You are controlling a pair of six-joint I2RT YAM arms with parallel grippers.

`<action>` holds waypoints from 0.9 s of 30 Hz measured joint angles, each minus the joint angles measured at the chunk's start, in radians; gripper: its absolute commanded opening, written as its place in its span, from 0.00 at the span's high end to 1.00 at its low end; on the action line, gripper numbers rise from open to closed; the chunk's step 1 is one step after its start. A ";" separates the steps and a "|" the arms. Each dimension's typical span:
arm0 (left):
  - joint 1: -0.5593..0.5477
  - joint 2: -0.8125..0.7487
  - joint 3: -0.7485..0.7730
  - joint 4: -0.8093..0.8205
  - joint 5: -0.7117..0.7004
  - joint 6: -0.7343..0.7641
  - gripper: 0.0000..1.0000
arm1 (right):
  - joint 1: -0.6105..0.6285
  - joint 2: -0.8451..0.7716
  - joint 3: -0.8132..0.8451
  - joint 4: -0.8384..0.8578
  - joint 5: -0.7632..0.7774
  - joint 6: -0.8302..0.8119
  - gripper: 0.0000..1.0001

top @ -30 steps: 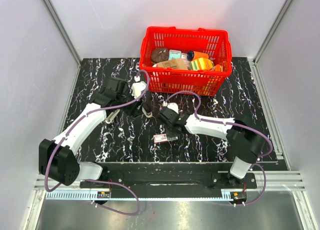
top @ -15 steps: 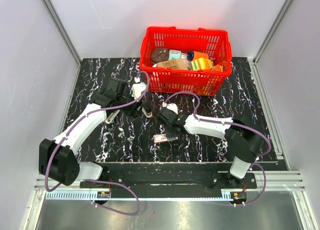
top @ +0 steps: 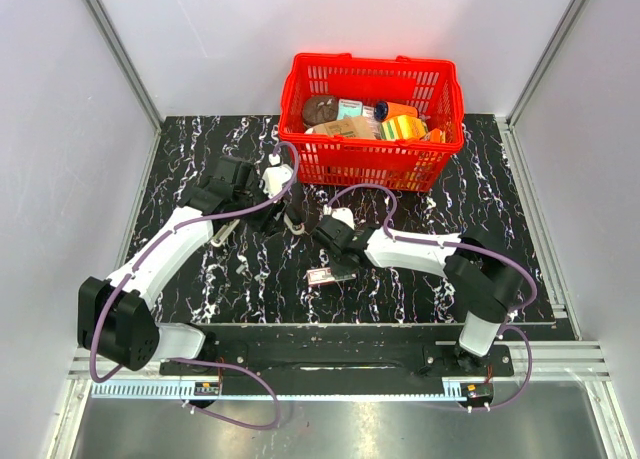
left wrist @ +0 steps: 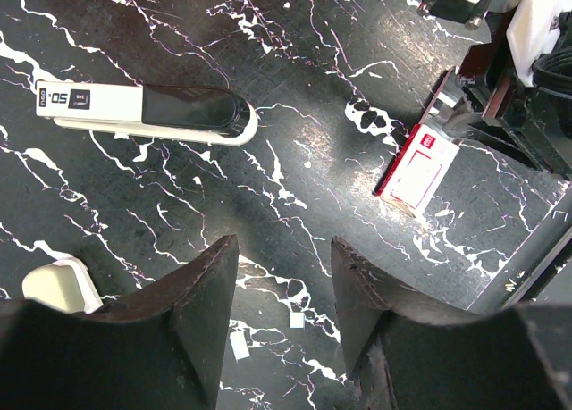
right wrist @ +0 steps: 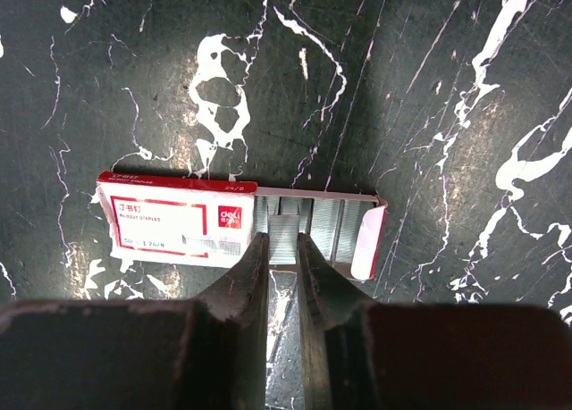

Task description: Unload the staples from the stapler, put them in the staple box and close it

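In the left wrist view the white and black stapler [left wrist: 147,111] lies closed on the marble table, ahead and to the left of my left gripper [left wrist: 284,276]. That gripper is open with nothing between its fingers. A red and white staple box [right wrist: 174,227] lies with its tray slid out, showing rows of staples [right wrist: 344,227]. My right gripper [right wrist: 282,242] is shut on a short strip of staples [right wrist: 284,231] at the open tray's edge. From above, the right gripper [top: 335,257] sits right over the staple box [top: 322,276], and the left gripper [top: 283,217] is just up-left of it.
A red basket [top: 372,164] with several groceries stands at the back of the table. A small white object [left wrist: 58,285] lies by my left finger. Tiny white scraps [left wrist: 297,320] dot the table between the left fingers. Grey walls close in both sides.
The right arm has edged slightly to the left over the staple box. The left arm has not moved.
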 measured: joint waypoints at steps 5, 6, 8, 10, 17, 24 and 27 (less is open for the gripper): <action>0.000 0.000 0.000 0.000 0.000 0.000 0.50 | 0.000 0.002 0.000 0.000 0.000 0.000 0.95; 0.000 0.000 0.000 0.000 0.000 0.000 0.50 | 0.000 0.002 0.000 0.000 0.000 0.000 0.95; 0.000 0.000 0.000 0.000 0.000 0.000 0.50 | 0.000 0.002 0.000 0.000 0.000 0.000 0.94; 0.000 0.000 -0.001 0.001 0.000 0.000 0.50 | 0.001 0.002 0.001 0.000 -0.001 0.000 0.92; 0.000 -0.002 -0.016 0.008 -0.001 0.002 0.50 | 0.002 0.002 0.006 0.004 -0.003 0.000 0.89; 0.000 -0.008 -0.016 0.009 -0.001 0.009 0.50 | 0.005 0.004 0.006 0.004 -0.003 0.000 0.81; 0.000 -0.009 -0.016 0.009 -0.001 0.011 0.50 | 0.005 0.004 0.006 0.004 -0.003 0.000 0.78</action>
